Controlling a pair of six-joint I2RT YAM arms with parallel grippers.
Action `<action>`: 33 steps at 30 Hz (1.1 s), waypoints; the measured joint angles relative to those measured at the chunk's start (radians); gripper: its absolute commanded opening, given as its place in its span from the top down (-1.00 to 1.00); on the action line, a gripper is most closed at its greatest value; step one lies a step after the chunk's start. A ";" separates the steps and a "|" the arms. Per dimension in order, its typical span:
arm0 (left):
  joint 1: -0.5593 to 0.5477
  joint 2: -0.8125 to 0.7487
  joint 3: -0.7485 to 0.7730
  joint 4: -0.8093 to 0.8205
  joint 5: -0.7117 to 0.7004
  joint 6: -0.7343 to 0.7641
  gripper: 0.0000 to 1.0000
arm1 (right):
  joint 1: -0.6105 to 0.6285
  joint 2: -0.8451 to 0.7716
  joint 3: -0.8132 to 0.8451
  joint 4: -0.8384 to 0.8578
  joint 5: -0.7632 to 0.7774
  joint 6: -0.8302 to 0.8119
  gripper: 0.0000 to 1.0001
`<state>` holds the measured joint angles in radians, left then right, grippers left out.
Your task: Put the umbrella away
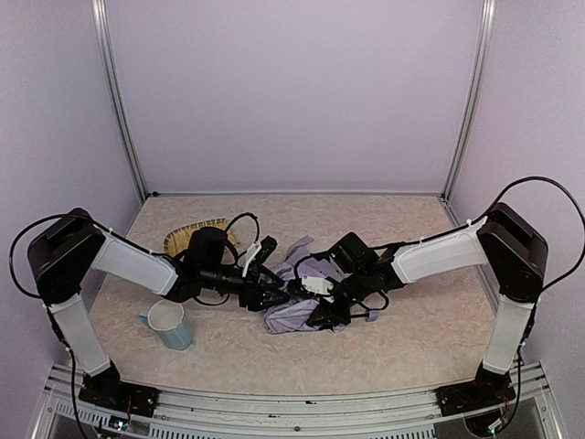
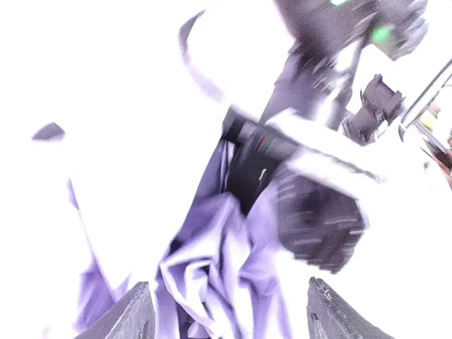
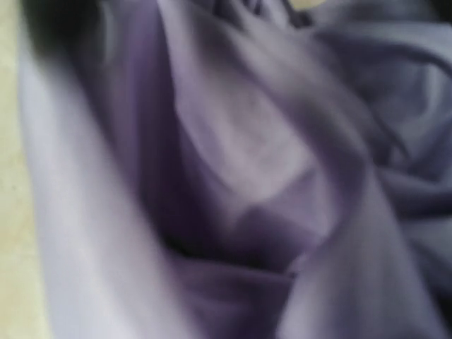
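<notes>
Umbrella (image 1: pixel 288 315) crumpled, long axis unclear, left claw (image 2: pixel 229 314) spread wide, right claw (image 1: pixel 323 315) buried, opening indiscernible

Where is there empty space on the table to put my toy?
Bare mat runs along the back wall, from the basket to the right corner. Another bare strip lies at the front, between the cup and the right arm's base. The middle is crowded: the left gripper and right gripper meet at the umbrella.
</notes>
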<state>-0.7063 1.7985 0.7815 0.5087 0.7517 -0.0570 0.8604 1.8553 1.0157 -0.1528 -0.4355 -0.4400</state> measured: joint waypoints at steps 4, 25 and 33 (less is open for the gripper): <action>-0.004 -0.152 -0.134 0.165 -0.077 0.011 -0.23 | -0.033 0.051 0.087 -0.121 -0.105 0.022 0.54; -0.354 -0.186 -0.085 -0.218 -0.584 0.625 -0.50 | -0.131 0.288 0.333 -0.560 -0.549 0.056 0.57; -0.356 0.005 0.047 -0.344 -0.628 0.623 -0.32 | -0.149 0.315 0.347 -0.578 -0.595 0.076 0.37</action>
<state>-1.0618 1.8034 0.8288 0.1650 0.1238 0.5655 0.7113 2.1708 1.3624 -0.7307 -1.0302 -0.3641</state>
